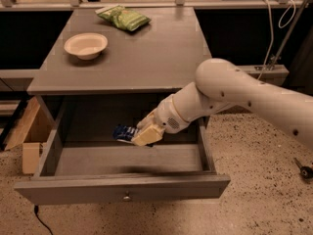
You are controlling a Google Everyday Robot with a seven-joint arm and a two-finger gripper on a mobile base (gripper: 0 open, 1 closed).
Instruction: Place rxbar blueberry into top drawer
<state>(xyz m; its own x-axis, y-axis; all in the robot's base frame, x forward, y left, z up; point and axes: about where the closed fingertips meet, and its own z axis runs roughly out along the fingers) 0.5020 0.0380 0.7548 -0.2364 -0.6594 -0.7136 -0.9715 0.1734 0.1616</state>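
The wide grey wooden top drawer (122, 189) stands open, projecting forward from beneath the flat grey wooden table top (146, 62). On that top, the pale round bowl (85, 45) sits at the left. The crinkled green chip bag (123, 17) lies behind the bowl, near the rear edge. The two-finger gripper (141, 135) hangs inside the drawer, above its floor, toward the rear. It clamps the dark-blue wrapped rxbar blueberry (123, 131), which juts out to its left. A brown cardboard box (29, 131) stands on the floor left of the drawer.

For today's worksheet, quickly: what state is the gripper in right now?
The gripper is shut on the rxbar blueberry, over the open top drawer.
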